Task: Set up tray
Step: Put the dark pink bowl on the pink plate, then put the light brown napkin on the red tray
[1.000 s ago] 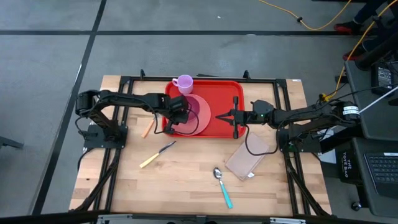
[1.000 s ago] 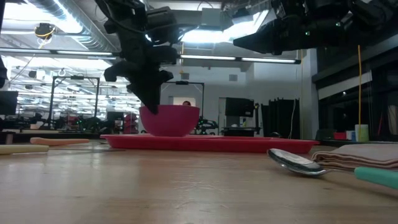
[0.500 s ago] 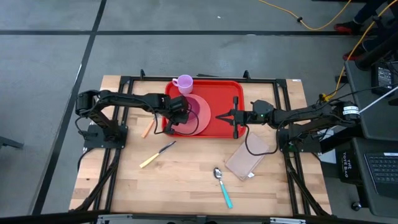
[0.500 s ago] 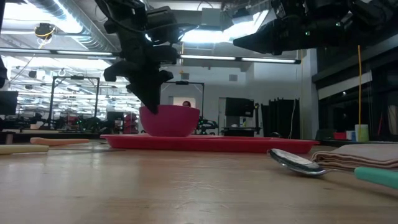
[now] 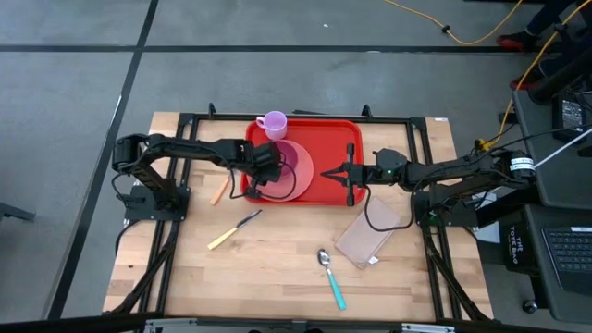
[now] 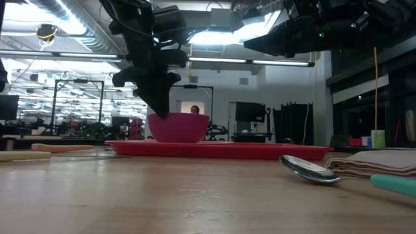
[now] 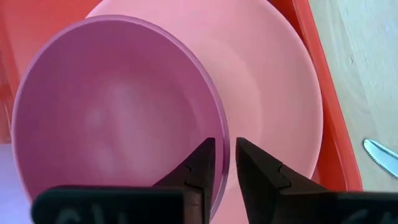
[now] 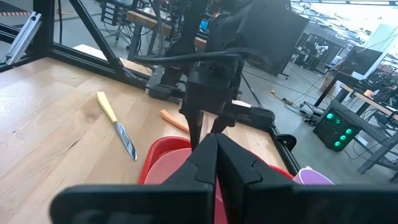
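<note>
The red tray (image 5: 338, 139) lies at the table's far middle, with a salmon-pink plate (image 5: 298, 168) on its left half. A lilac cup (image 5: 275, 123) stands at its far left corner. In the left wrist view, a magenta bowl (image 7: 112, 118) sits over the plate (image 7: 280, 87). My left gripper (image 7: 222, 144) is down at the bowl's rim, slightly open around it. In the low view the bowl (image 6: 179, 128) shows above the tray (image 6: 260, 151). My right gripper (image 5: 322, 173) hovers shut over the tray's middle, touching nothing. My left gripper straddles the bowl's rim (image 7: 222, 132) on the side toward the table's left. One finger (image 7: 199, 165) is inside the bowl and the other outside, and both point down from above. The bowl stays upright over the plate. Whether its base rests there, I cannot tell.
On the wood near the tray lie an orange stick (image 5: 219, 191), a yellow-handled knife (image 5: 234, 231), a teal-handled spoon (image 5: 330, 276) and a folded beige napkin (image 5: 368, 239). Black frame rails run along the table's edges. Open wood shows toward the near edge.
My left gripper has opened a little. The right arm has kept still.
</note>
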Robot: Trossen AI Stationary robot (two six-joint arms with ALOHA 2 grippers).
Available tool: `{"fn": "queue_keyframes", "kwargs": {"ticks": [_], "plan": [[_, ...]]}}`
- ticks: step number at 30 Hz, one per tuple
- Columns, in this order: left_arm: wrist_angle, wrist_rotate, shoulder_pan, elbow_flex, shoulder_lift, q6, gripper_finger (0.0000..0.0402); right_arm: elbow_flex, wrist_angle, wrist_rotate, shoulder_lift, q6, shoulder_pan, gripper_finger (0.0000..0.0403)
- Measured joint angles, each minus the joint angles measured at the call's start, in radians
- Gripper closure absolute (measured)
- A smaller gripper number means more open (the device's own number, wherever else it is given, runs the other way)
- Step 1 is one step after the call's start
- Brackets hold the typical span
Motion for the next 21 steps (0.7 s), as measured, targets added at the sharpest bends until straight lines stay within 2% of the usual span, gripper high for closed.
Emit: {"fn": "queue_keyframes", "kwargs": {"ticks": [8, 14, 21], "plan": [[-0.001, -0.018, -0.028, 0.022, 0.000, 0.000, 0.0311, 0.000, -0.001, 0.000, 0.000, 0.000, 0.000, 0.0391], [-0.015, -0.044, -0.049, 0.073, -0.002, 0.000, 0.0307, 0.000, -0.012, 0.000, 0.000, 0.003, 0.000, 0.0391], [-0.260, -0.124, -0.060, 0.180, -0.002, -0.056, 0.0311, 0.000, -0.020, 0.000, 0.000, 0.003, 0.000, 0.0391]]}}
